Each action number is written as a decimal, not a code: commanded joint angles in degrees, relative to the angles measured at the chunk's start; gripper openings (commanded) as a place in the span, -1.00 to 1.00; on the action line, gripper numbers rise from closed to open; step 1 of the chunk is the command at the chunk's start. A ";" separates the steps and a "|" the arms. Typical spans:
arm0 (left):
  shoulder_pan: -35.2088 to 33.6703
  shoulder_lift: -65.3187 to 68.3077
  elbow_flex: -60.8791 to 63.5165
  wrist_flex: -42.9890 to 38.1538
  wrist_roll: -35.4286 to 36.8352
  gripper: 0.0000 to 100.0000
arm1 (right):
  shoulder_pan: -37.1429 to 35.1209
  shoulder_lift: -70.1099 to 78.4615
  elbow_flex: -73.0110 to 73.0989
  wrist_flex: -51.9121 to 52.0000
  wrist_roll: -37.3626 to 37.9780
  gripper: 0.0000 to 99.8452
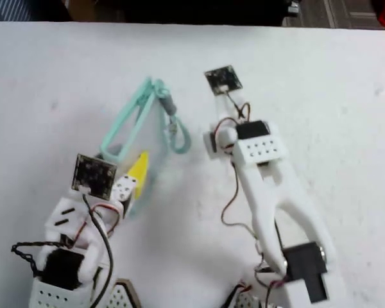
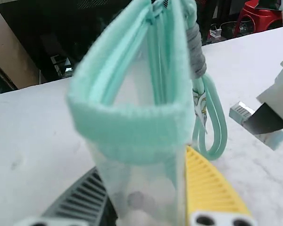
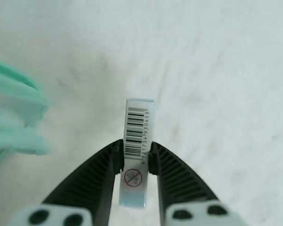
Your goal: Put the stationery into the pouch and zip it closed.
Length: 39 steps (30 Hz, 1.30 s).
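Observation:
A clear pouch (image 1: 136, 125) with mint-green trim stands on edge on the white table, its zip mouth spread along the top (image 2: 132, 113). My left gripper (image 2: 141, 188) is shut on its near end, with a grey finger (image 2: 80, 202) on one side and a yellow finger (image 2: 212, 193) on the other. A mint loop strap (image 1: 178, 138) hangs from the far end. My right gripper (image 3: 134, 157) is shut on a small flat stationery piece (image 3: 137, 127) with a barcode label, held just above the table beside the pouch. That piece (image 2: 239, 113) also shows in the left wrist view.
The white table (image 1: 321, 83) stretches open to the right and far side. Its far edge (image 1: 179, 24) meets a dark floor. The right arm's white body (image 1: 276, 192) lies across the table's near right.

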 commanded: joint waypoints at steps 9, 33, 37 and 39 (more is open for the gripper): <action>0.66 -0.75 -1.41 -0.09 -0.88 -0.61 | -5.41 -33.89 -0.44 0.04 0.00 -0.97; 6.64 -0.75 -5.01 6.68 -5.45 -0.47 | -25.19 -41.54 -0.35 -12.26 0.00 -0.97; 6.37 -0.75 -5.01 6.68 -5.45 -0.47 | -25.54 -39.52 0.26 -11.82 0.00 -0.97; 5.05 -0.75 -5.01 6.59 -5.36 -0.47 | -25.54 -39.43 2.55 -12.35 0.00 -0.97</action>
